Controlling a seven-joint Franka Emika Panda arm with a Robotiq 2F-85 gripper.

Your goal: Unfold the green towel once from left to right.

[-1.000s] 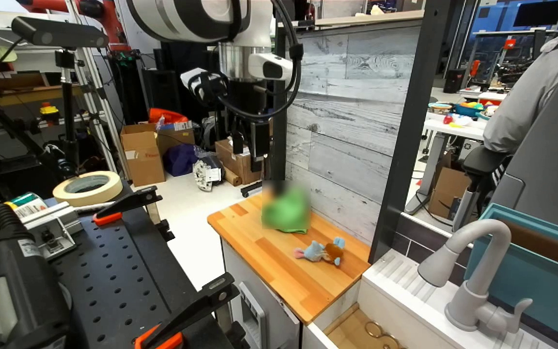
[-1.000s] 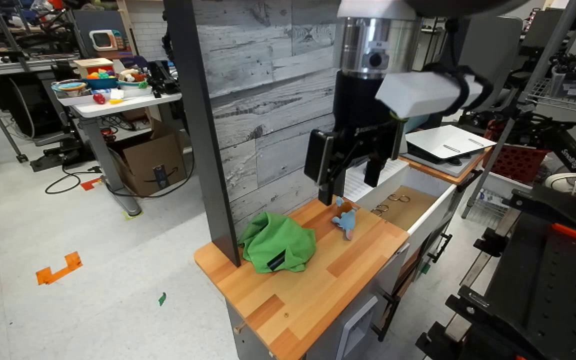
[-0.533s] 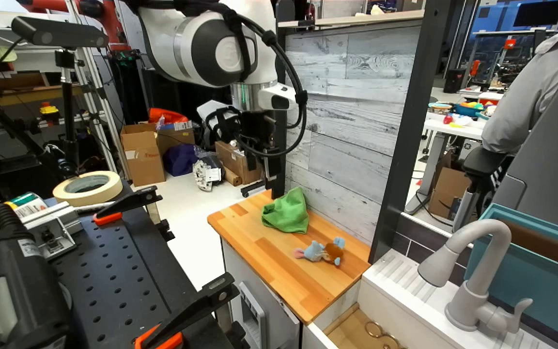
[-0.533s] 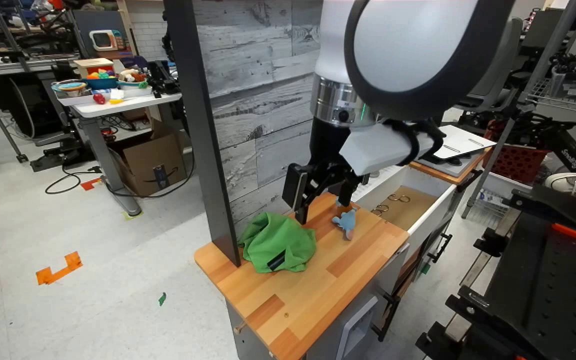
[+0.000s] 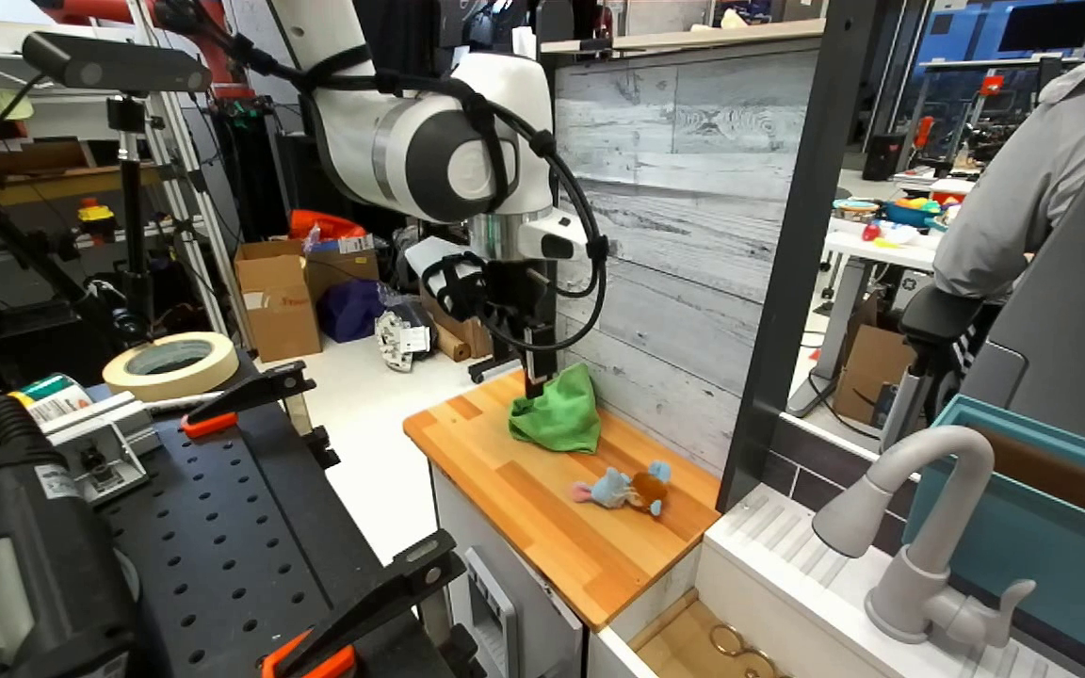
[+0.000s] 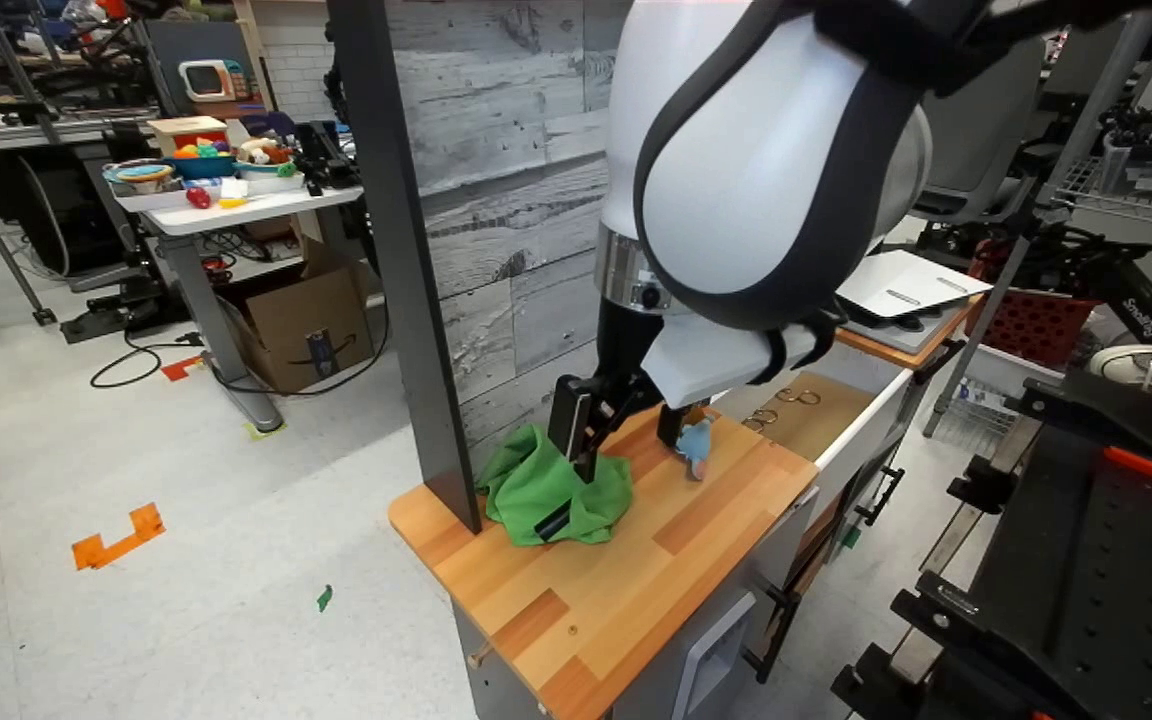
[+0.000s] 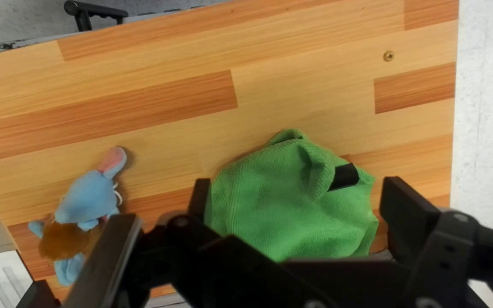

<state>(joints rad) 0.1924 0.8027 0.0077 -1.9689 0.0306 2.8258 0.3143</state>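
Though well beyond the green towel (image 6: 536, 488), arrow-logo box (image 6: 298, 335).

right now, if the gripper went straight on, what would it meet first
Likely the green towel, straight ahead of the open gripper in the wrist view; depth is unclear, so a fingertip might touch the tabletop first.

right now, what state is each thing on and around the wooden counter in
green towel: bunched up, not spread flat
gripper: open, contact with green towel unclear
plush toy: lying down
drawer: pulled open
faucet: no water visible
tape roll: lying flat
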